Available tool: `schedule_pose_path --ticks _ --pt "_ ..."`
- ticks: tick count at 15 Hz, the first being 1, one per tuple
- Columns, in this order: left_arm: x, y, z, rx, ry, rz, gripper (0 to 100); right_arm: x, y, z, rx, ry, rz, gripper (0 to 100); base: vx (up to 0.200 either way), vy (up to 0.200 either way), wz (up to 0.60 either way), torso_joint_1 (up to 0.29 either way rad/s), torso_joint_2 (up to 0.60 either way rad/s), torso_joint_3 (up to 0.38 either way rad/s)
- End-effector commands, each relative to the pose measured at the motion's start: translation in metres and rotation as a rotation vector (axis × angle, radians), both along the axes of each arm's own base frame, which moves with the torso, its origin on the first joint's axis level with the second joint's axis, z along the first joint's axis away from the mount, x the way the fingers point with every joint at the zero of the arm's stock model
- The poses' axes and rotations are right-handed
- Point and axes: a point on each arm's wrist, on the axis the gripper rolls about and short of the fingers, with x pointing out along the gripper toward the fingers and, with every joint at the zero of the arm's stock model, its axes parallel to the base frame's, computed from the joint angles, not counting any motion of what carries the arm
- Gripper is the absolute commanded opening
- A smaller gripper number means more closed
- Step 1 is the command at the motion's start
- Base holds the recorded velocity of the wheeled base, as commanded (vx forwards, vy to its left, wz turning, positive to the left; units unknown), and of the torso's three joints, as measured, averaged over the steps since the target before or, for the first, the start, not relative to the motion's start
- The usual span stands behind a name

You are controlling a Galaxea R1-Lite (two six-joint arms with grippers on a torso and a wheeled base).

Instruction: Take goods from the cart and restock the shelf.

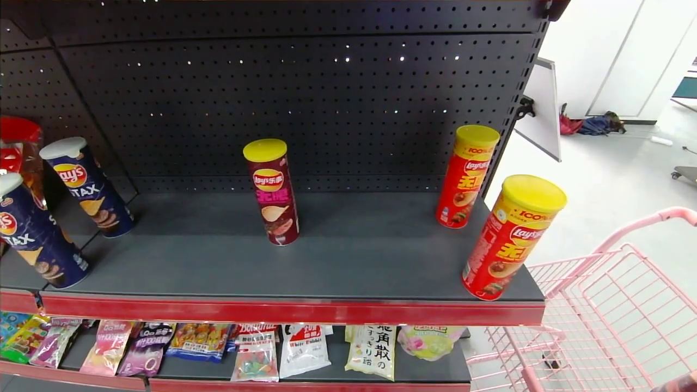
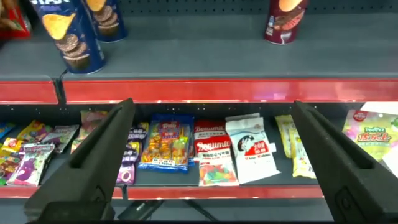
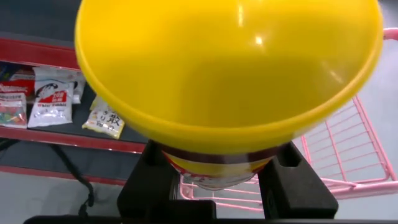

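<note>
The shelf [image 1: 326,261] faces the left gripper [image 2: 212,106], whose fingers are spread wide around nothing. The pink cart [image 3: 364,146] lies past the right gripper [image 3: 221,183], which pinches a yellow-lidded can [image 3: 230,68] by its body. Other cans [image 2: 68,37] stand on the board above the left gripper. Snack bags [image 2: 165,142] lie straight ahead of it.

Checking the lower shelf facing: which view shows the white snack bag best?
Left wrist view: the white snack bag faces it squarely, whole and large. Head view sees it steeply from above, foreshortened; right wrist view, small and far off.
</note>
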Motion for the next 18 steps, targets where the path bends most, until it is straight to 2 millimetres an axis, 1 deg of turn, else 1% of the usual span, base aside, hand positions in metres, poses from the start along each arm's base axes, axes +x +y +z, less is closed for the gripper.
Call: schedule_pose_path --ticks 1,2,15,18 --pt "0.000 0.000 0.000 0.002 0.000 0.000 100 -0.016 -0.004 -0.026 0.015 -0.088 0.052 0 0.000 0.200 0.00 -0.007 -0.01 0.007" --pt "0.000 0.000 0.000 0.002 0.000 -0.001 100 -0.016 -0.003 -0.028 0.017 -0.084 0.049 0 0.000 0.200 0.00 -0.017 -0.01 0.002" --pt "0.000 0.000 0.000 0.002 0.000 -0.001 100 -0.014 -0.003 -0.033 0.013 -0.058 0.057 0 0.000 0.200 0.00 0.002 0.00 0.002" --pt "0.000 0.000 0.000 0.000 -0.001 0.000 100 -0.013 -0.003 -0.037 0.011 -0.052 0.054 0 0.000 0.000 0.00 0.000 0.00 0.000"
